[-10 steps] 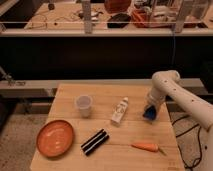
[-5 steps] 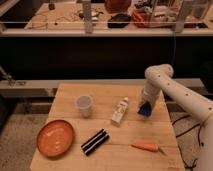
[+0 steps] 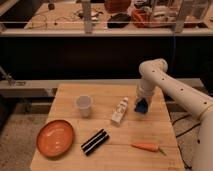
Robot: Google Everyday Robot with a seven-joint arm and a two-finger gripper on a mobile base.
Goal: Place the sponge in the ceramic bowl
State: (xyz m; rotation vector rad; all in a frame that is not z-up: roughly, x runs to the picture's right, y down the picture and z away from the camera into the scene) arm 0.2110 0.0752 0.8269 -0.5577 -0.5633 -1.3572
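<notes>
While the sponge (image 3: 142, 107) is well right of the ceramic bowl (image 3: 55, 137), the gripper (image 3: 141, 101) is shut on it, holding it above the table. The bowl holds nothing. Looks like the carry step. Next needs a further carry left to the bowl, clearing the white bottle (image 3: 120, 111) and cup (image 3: 84, 105) between.

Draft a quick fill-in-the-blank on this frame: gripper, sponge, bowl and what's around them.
1. The gripper, jaws shut on the blue ____, hangs beside the white bottle.
2. The ceramic bowl is ____.
3. The cup stands ____ between the ceramic bowl and the white bottle.
4. The black bars lie between the ceramic bowl and the orange ____.

Missing words: sponge; empty; upright; carrot.
</notes>
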